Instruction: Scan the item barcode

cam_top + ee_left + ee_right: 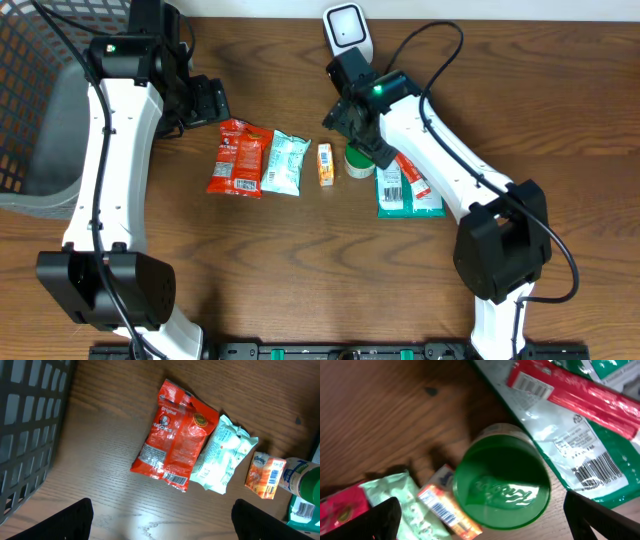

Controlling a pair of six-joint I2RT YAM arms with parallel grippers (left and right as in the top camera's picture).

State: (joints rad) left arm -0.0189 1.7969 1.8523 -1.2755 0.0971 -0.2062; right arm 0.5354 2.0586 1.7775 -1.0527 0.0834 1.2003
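Note:
Several items lie in a row on the wooden table: a red snack bag (238, 158) (175, 435), a mint-green pack (285, 163) (222, 455), a small orange box (325, 164) (447, 507) with its barcode facing up, and a green-lidded jar (357, 166) (502, 482). The white barcode scanner (346, 28) stands at the table's far edge. My right gripper (490, 520) hovers open right over the jar's lid, its jaws wide on either side and holding nothing. My left gripper (167, 525) hangs open above bare table, near the red bag's upper end.
A green-and-white wipes pack (405, 195) (580, 445) lies right of the jar, with a red bar (580, 397) across it. A grey mesh basket (40, 100) (25, 435) fills the far left corner.

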